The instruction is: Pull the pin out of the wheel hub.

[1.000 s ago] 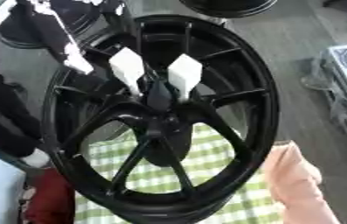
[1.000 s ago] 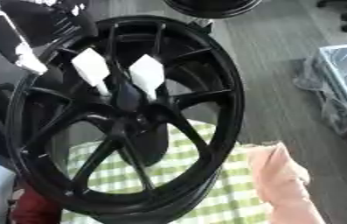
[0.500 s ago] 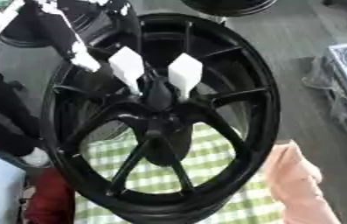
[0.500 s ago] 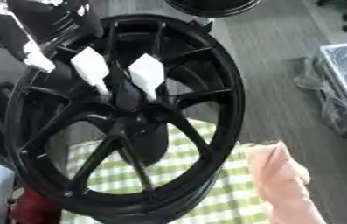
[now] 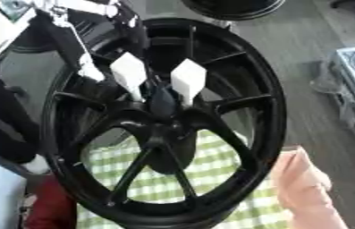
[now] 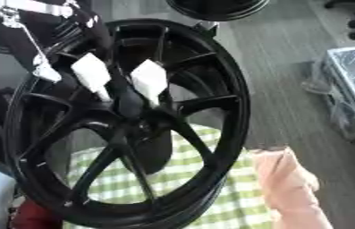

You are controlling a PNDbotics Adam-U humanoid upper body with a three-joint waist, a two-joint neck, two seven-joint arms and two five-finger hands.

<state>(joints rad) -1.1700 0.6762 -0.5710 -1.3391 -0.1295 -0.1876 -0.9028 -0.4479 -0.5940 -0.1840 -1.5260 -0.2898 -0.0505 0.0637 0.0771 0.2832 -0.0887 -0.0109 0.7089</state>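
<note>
The robot's left hand (image 5: 145,74) reaches down from the upper left over the black wheel hub (image 5: 164,129), its white-tipped fingers (image 5: 188,78) near the white pin (image 5: 162,102) left of the hub's centre, while a green checked cloth (image 5: 204,179) lies under the hub.

Workshop or garage-like room, grey plank floor (image 5: 305,67), black wheel rim (image 5: 266,112) (second wheel (image 5: 231,6) behind)

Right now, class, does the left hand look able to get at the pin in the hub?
Probably yes. The left hand is at the hub, a white pin lies right beside it, and no spoke crosses between them.
</note>
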